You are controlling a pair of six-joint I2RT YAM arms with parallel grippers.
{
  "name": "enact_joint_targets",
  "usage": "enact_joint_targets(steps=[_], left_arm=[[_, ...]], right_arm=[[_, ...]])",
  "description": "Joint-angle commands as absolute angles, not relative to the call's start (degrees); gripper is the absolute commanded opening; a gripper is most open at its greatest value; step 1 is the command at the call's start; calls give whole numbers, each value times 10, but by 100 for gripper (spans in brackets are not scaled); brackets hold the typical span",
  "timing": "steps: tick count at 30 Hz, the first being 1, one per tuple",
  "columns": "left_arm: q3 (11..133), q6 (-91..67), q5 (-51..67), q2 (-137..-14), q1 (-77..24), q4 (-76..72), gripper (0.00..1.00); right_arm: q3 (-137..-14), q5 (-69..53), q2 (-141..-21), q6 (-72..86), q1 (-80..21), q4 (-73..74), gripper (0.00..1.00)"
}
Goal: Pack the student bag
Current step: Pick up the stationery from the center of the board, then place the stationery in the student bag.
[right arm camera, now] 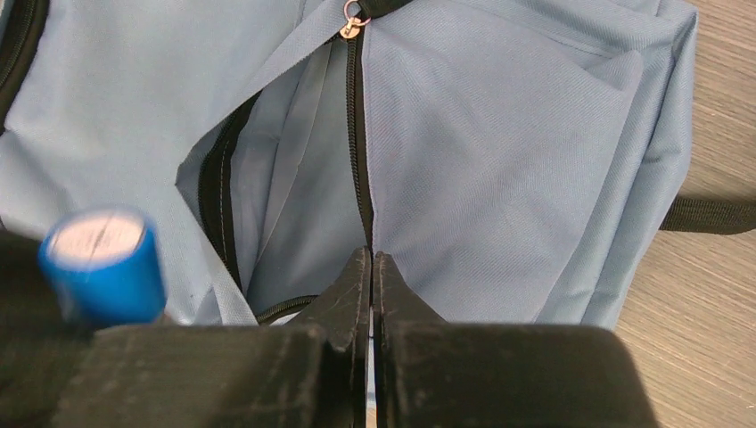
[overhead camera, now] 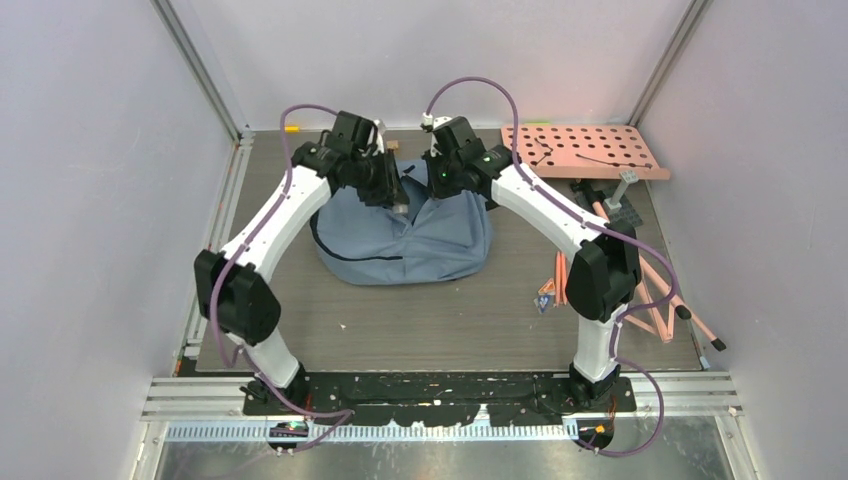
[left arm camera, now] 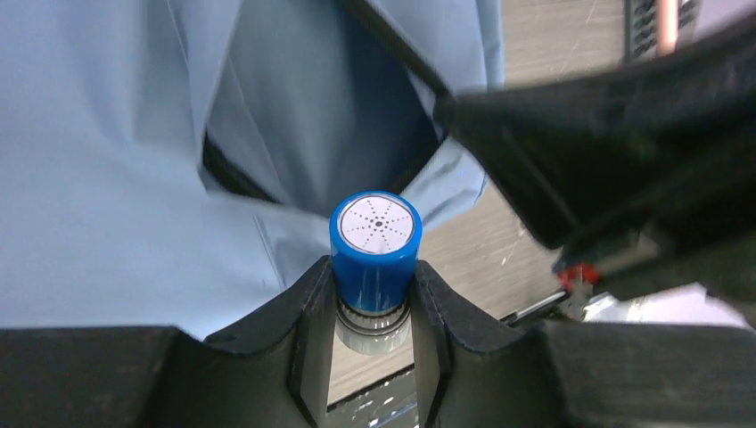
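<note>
The left gripper [left arm camera: 374, 272] is clamped on a blue-capped tube [left arm camera: 375, 245]. The right gripper [right arm camera: 372, 259] is pressed together on the zipper edge of the student bag [overhead camera: 420, 240]. The bag lies far-centre on the grey wooden table [overhead camera: 400, 320], longer from left to right, its mouth toward the far wall. Pale walls stand around.

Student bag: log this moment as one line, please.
left end effector: shut on blue-capped container, at open student bag | right end effector: shut on bag's zipper edge | container: not yet inside
</note>
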State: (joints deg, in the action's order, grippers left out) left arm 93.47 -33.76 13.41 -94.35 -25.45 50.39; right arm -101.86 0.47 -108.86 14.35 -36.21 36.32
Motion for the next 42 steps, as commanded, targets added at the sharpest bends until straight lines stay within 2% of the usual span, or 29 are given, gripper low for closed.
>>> enact_joint_targets(steps=[1, 8, 19, 23, 28, 31, 42], left_arm=[[996, -330, 218, -1000, -208, 440, 22], [1048, -304, 238, -1086, -195, 444, 21], [1016, -328, 273, -1117, -207, 407, 24], [1013, -333, 287, -1131, -216, 406, 33], [1032, -319, 269, -1133, -218, 414, 58], [1045, -307, 262, -1132, -217, 422, 67], [1017, -258, 169, -1039, -193, 394, 72]], right_arm=[[-1034, -12, -1038, 100, -350, 368, 0], [-1050, -27, -1051, 92, -345, 366, 0], [-1066, -33, -1068, 104, -341, 374, 0], [-1072, -31, -1073, 108, -340, 376, 0], [-1079, -31, -1081, 117, -335, 376, 0], [-1084, -33, -1085, 121, -333, 377, 0], [-1077, -34, -1099, 133, -325, 379, 0]])
